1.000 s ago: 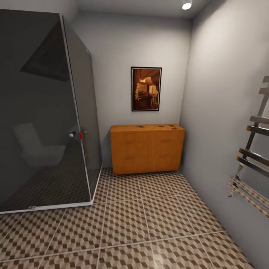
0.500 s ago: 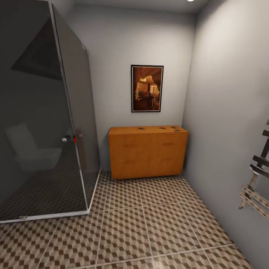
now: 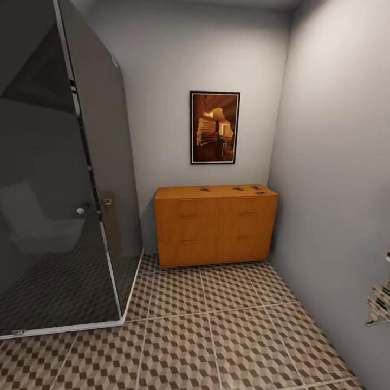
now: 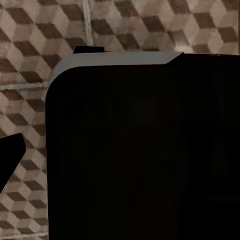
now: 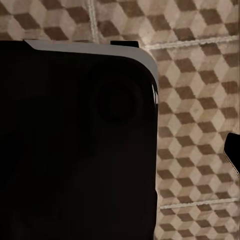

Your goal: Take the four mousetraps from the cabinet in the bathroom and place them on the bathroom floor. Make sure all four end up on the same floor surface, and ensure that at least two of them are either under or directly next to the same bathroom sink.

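Note:
The orange-brown cabinet [image 3: 215, 225] stands against the far wall in the head view, its drawers closed. On its top lie several small dark mousetraps, one toward the left [image 3: 205, 189], one in the middle [image 3: 238, 188], and two near the right end [image 3: 259, 190]. The cube-patterned bathroom floor [image 3: 216, 325] stretches between me and the cabinet. The sink is out of view. Each wrist view looks down past a black part of my body [image 4: 140, 150] onto the floor [image 5: 195, 100]. A dark tip [image 4: 7, 160] shows at the edge of the left wrist view and another [image 5: 232, 150] in the right wrist view; the jaws' state is unclear.
A dark glass shower enclosure [image 3: 54, 189] fills the left side, its white base rim [image 3: 70, 325] on the floor. A framed picture [image 3: 214, 127] hangs above the cabinet. The grey right wall [image 3: 336, 189] carries a towel rail [image 3: 381, 303] at the frame's edge.
The camera has moved forward and turned slightly; the cabinet looks larger and lower in the frame, and the towel rail has slid almost out at the right. Nothing in the room moved.

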Controlling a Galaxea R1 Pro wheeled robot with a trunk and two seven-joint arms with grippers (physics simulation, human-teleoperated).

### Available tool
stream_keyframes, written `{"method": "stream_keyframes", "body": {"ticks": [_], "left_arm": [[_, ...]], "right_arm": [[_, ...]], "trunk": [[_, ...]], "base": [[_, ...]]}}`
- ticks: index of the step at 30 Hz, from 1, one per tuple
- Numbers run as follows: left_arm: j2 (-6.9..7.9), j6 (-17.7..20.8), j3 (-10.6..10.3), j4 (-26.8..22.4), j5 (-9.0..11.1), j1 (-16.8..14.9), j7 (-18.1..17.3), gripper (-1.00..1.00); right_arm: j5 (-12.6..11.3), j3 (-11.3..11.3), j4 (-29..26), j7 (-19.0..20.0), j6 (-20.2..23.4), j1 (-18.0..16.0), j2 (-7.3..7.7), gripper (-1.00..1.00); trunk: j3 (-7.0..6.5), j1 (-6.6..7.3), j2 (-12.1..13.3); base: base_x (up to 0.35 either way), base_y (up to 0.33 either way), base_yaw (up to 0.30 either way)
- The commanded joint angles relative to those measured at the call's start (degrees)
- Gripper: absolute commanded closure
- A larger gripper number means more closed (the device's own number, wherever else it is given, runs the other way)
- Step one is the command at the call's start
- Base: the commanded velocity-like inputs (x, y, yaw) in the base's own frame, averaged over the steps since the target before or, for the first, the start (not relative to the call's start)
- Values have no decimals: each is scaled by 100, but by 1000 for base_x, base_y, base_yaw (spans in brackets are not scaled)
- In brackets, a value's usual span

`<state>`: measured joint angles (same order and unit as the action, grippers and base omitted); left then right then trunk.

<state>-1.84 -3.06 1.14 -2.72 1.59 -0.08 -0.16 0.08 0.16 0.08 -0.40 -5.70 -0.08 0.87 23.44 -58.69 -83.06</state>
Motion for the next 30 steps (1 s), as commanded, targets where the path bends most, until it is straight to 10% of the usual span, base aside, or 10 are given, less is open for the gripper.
{"method": "stream_keyframes", "body": {"ticks": [1,30], "left_arm": [[-1,-13,10,0,17,-1,-2,-100],[-6,16,10,0,17,-1,-1,-100]], "right_arm": [[1,2,1,-4,-17,-1,0,-100],[1,2,1,-4,-10,-1,-8,-100]], "trunk": [[5,-3,-2],[5,-3,-2]], "base": [[323,0,0],[323,0,0]]}}
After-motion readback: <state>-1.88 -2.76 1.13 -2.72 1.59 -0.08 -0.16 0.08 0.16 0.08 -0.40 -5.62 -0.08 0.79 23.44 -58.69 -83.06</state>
